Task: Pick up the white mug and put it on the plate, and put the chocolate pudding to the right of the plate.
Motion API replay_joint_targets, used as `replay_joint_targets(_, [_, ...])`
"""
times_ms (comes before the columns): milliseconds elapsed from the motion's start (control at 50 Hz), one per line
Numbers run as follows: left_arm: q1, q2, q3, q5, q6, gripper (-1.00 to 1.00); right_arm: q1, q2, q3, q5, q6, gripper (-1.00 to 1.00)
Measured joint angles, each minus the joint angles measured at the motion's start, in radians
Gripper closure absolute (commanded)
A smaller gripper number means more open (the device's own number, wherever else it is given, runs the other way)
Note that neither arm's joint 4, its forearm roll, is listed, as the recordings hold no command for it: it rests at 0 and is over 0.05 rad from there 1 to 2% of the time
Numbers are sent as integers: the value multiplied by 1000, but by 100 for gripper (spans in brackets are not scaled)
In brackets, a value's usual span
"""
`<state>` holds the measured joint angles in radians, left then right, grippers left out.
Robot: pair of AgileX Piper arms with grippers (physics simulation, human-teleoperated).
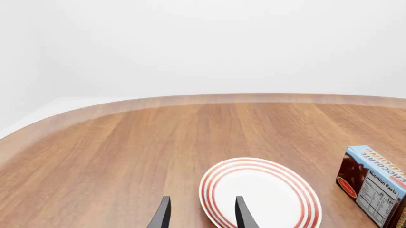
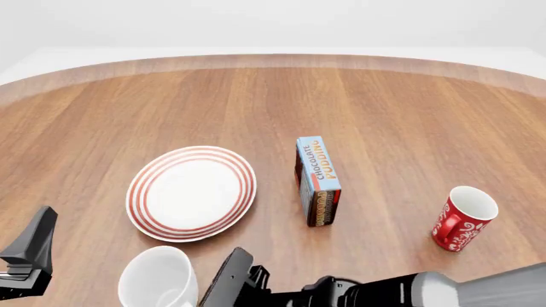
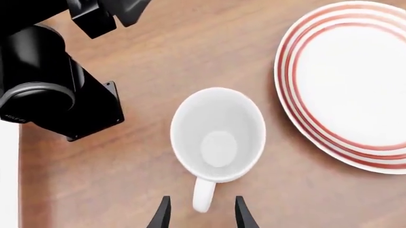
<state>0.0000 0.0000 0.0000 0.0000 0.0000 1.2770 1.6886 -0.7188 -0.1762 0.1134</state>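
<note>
Fingertips of the right gripper (image 3: 199, 213), parted and empty, straddle the white mug's (image 3: 217, 134) handle at the right wrist frame's bottom centre, mug body beyond.

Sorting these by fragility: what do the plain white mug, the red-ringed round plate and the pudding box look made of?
The plain white mug looks like glazed ceramic: smooth and softly shaded. The red-ringed round plate seems the same, with painted rings. The blue-faced pudding box looks like printed cardboard, with flat faces and sharp edges. These are renders, so all of this is tentative.

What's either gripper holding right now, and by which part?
Nothing. The right gripper is open, fingers either side of the white mug handle, not closed. The left gripper is open and empty.
</note>
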Motion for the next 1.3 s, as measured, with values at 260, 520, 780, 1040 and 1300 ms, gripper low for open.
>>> replay_joint_targets(260, [0, 0, 0, 0, 0, -100, 4, 36, -15, 2, 15, -100])
replay_joint_targets(520, [0, 0, 0, 0, 0, -100, 13, 66, -24, -2, 33, -100])
replay_joint_targets(780, [0, 0, 0, 0, 0, -100, 16, 84, -29, -6, 43, 100])
replay_joint_targets(1040, [0, 0, 0, 0, 0, -100, 11, 76, -28, 1, 39, 100])
replay_joint_targets(1300, [0, 0, 0, 0, 0, -100, 5, 50, -28, 16, 20, 100])
